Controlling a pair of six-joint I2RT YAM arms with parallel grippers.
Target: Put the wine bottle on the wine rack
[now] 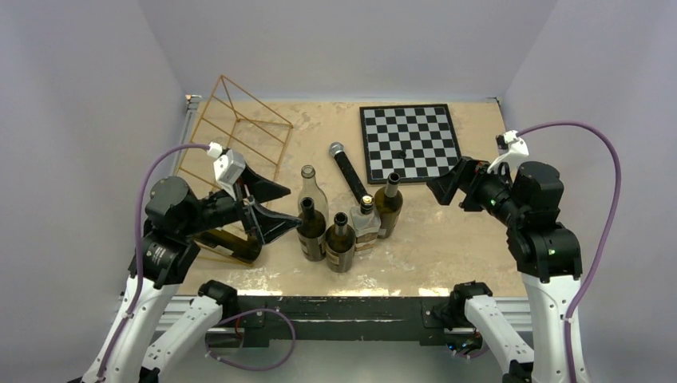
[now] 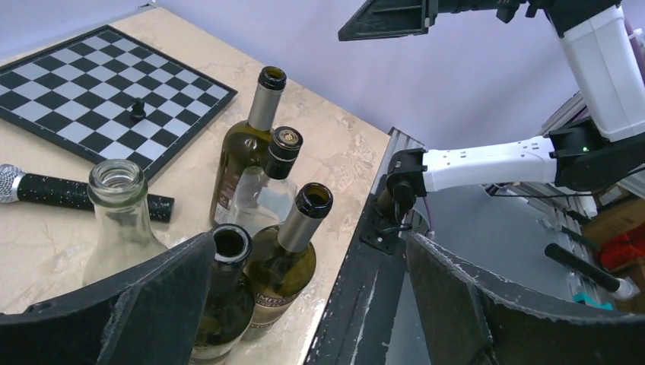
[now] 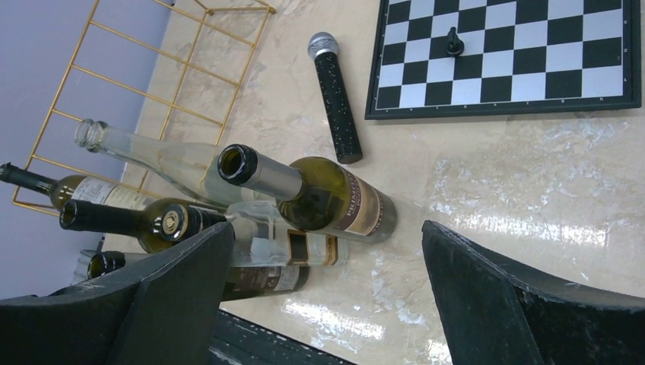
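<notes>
The left fingers (image 1: 270, 190) are spread wide and hold nothing. The dark green glass wine bottle (image 1: 310, 230) stands straight up on the sandy surface (image 1: 447, 247), just to their right, neck pointing up. The right fingers (image 1: 449, 187) are spread wide too, but farther off, past the other standing bottles (image 1: 366, 223). So the left arm looks nearer. The gold wire wine rack (image 1: 239, 120) sits behind the left arm.
</notes>
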